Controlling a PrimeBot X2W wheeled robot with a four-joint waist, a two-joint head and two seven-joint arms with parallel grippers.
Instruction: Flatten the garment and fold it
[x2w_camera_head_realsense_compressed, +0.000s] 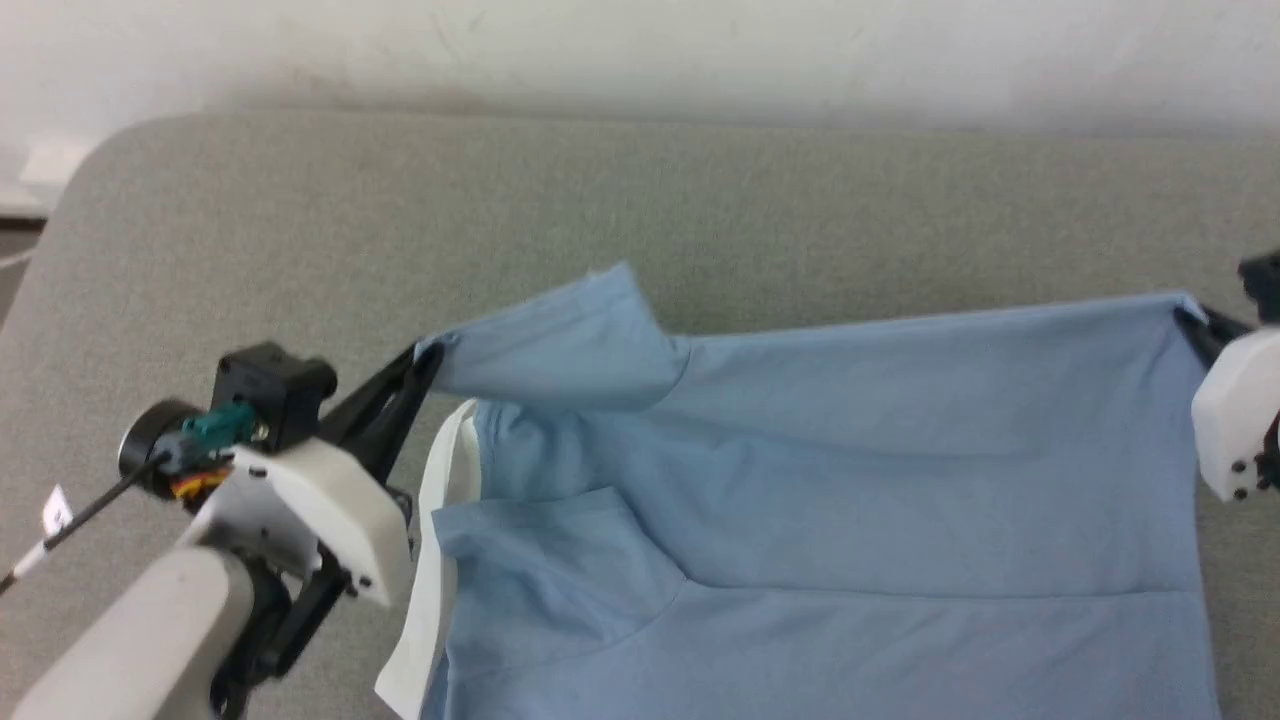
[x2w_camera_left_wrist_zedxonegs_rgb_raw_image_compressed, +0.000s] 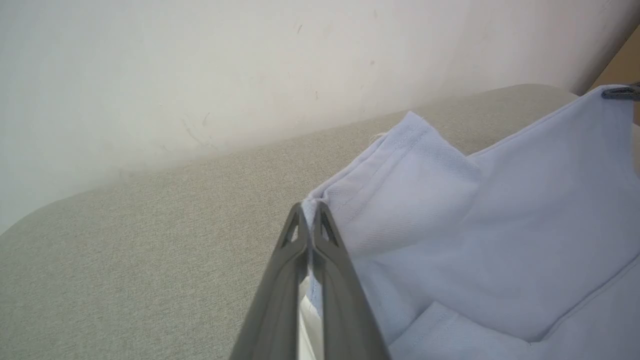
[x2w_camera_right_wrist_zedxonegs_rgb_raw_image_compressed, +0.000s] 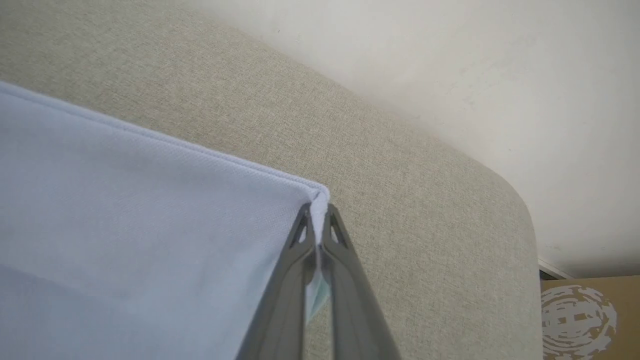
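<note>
The garment (x2w_camera_head_realsense_compressed: 850, 480), a light blue polo shirt with a white collar (x2w_camera_head_realsense_compressed: 440, 540) at its left, is held up over the grey table (x2w_camera_head_realsense_compressed: 300, 230), stretched between both grippers. My left gripper (x2w_camera_head_realsense_compressed: 425, 360) is shut on the garment at the shoulder by a sleeve (x2w_camera_head_realsense_compressed: 570, 330); the left wrist view shows its fingers pinched on the fabric edge (x2w_camera_left_wrist_zedxonegs_rgb_raw_image_compressed: 312, 207). My right gripper (x2w_camera_head_realsense_compressed: 1190, 320) is shut on the garment's hem corner at the far right, and the right wrist view shows that corner (x2w_camera_right_wrist_zedxonegs_rgb_raw_image_compressed: 317, 200) clamped between the fingertips. The lower part of the shirt runs off the bottom of the head view.
The grey fabric-covered table has a rounded far-left corner (x2w_camera_head_realsense_compressed: 110, 150) and meets a pale wall (x2w_camera_head_realsense_compressed: 640, 50) at the back. A cardboard box (x2w_camera_right_wrist_zedxonegs_rgb_raw_image_compressed: 585, 315) stands beyond the table's edge in the right wrist view.
</note>
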